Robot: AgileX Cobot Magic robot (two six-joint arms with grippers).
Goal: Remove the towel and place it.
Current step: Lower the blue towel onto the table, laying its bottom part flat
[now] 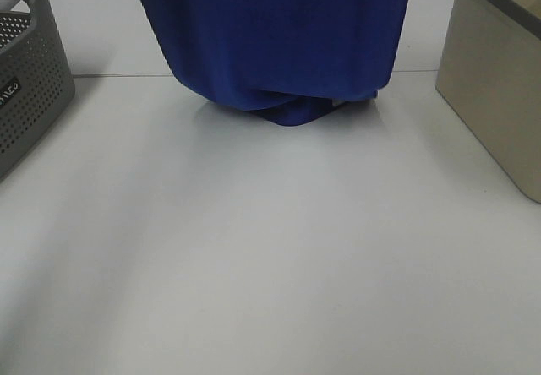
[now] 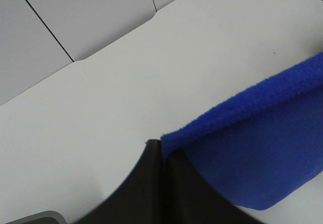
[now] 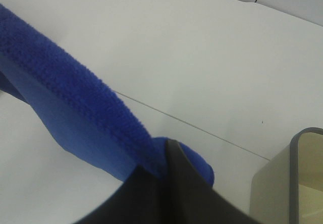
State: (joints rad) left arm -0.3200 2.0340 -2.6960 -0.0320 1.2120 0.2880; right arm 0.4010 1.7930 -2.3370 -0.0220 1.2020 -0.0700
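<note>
Towel (image 1: 279, 37) hangs as a wide blue sheet from above the exterior view's top edge. Its bottom folds bunch up and touch the counter (image 1: 270, 248) at rear centre. The towel is in neither container.

Left claw (image 2: 162, 151): dark fingers pressed together on a towel (image 2: 262, 148) corner, no gap between them, fleecy hem running away from the tips. Right claw (image 3: 166, 156): same, pinched tight on the towel (image 3: 65, 93) hem at the other end.

Grey perforated basket (image 1: 30, 88) sits on the counter at the far left, well apart from the towel. Only part of its wall and rim shows, so contents can't be told. Beige bin (image 1: 494, 96) sits at the far right, also clear of the towel. The right wrist view catches the bin (image 3: 282, 193) rim and a strip of plain inner wall, the rest of the inside out of frame.
</note>
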